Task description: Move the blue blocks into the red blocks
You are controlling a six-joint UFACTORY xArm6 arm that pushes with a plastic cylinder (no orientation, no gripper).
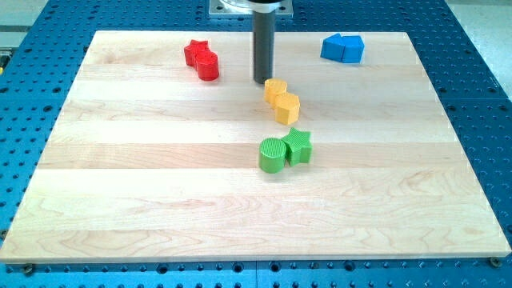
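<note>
Two blue blocks [342, 49] sit touching each other near the view's top right of the wooden board; their shapes are angular. A red star [194, 53] and a red cylinder [209, 66] sit together at the view's top left. My tip [263, 81] rests on the board between the two groups, just above and left of the yellow blocks. It is about 100 px left of the blue blocks and about 70 px right of the red cylinder, touching neither.
Two yellow blocks [282, 101] lie just below and right of my tip. A green cylinder [272, 155] and a green star [298, 146] sit touching near the board's middle. The board's [160, 208] edges drop to a blue perforated table.
</note>
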